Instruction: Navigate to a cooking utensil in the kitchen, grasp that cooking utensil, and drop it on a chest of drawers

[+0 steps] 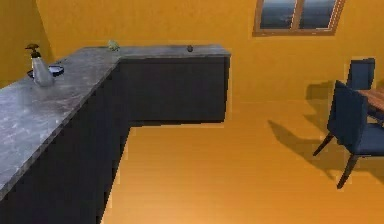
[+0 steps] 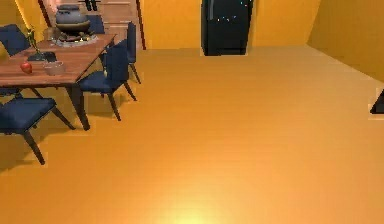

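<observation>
An L-shaped kitchen counter (image 1: 60,95) with a grey stone top and dark cabinets runs along the forward view's left and back. On its left arm stand a pale bottle with a dark top (image 1: 39,68) and a small bluish flat thing (image 1: 58,71). A small greenish blob (image 1: 112,45) sits at the counter's corner. A tiny dark blob (image 1: 190,47) lies on the back run. None of these is clear enough to name as a cooking utensil.
Blue chairs (image 1: 352,118) stand at the forward view's right by a table edge, under a window (image 1: 298,14). The arm side view has a wooden dining table (image 2: 75,62) with blue chairs (image 2: 112,68), a grey pot (image 2: 68,15), a red fruit (image 2: 25,67), and a black fridge (image 2: 226,27). Orange floor lies between.
</observation>
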{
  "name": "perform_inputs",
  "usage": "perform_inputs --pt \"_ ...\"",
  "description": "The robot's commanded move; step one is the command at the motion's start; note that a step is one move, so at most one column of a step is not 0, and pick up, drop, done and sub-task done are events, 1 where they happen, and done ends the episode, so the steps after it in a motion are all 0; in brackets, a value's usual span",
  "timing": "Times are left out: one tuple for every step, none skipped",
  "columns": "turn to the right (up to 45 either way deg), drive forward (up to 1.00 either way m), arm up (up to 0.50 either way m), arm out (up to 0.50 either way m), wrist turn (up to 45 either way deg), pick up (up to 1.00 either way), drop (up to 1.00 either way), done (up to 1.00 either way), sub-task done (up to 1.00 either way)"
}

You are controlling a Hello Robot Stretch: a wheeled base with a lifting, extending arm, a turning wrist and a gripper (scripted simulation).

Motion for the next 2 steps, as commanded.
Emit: perform_inputs --pt "-45.0 0.00 0.00 0.00 0.0 0.00 0.00 0.00 0.00" --pt "-45.0 0.00 0.00 0.00 0.0 0.00 0.00 0.00 0.00"
